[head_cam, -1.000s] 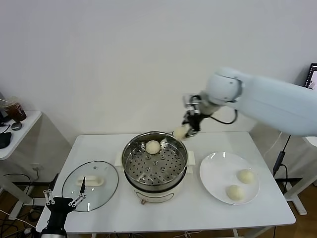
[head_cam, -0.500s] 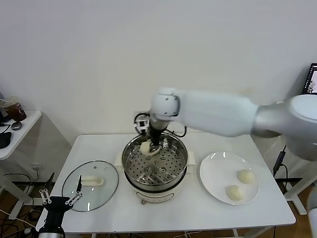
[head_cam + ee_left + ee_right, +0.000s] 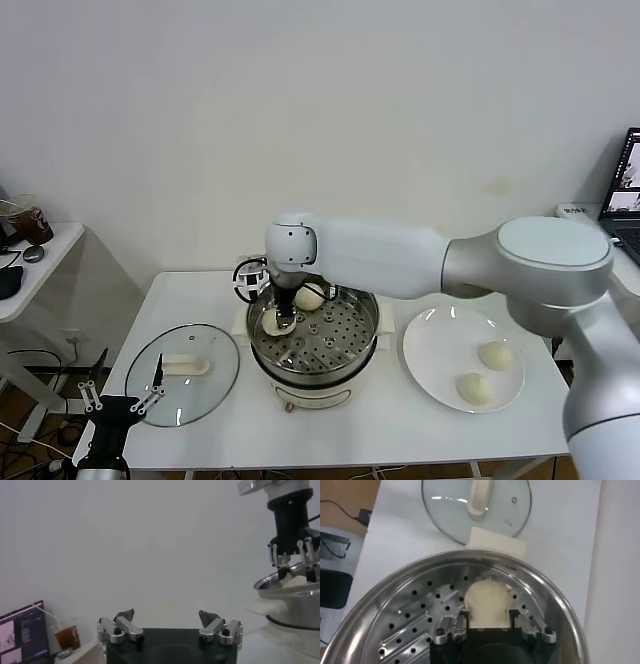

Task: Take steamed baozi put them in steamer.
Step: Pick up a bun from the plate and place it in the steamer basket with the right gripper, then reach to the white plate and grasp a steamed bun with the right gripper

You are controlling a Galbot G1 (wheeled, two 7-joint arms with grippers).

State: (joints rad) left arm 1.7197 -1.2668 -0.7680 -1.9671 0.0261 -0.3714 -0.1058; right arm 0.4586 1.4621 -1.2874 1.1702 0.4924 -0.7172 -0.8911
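Right gripper [image 3: 279, 322] down inside my steamer [image 3: 365, 345], fingers opening around one baozi [image 3: 487, 599] against the perforated tray. Second baozi [image 3: 309, 296] sits just beyond it on the tray. Two more baozi [image 3: 495, 355] on the plate [image 3: 435, 350], well off to my right. Left gripper [image 3: 121, 407] parked high above the table near the glass lid [image 3: 205, 385], fingers spread apart.

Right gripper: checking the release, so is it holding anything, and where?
The right gripper is letting go of a baozi, inside the steamer.

Even, bright, diffuse lighting; soft shadows. Glare on steamer [image 3: 312, 340] rim and lid [image 3: 182, 373]. Left wrist view hazy.
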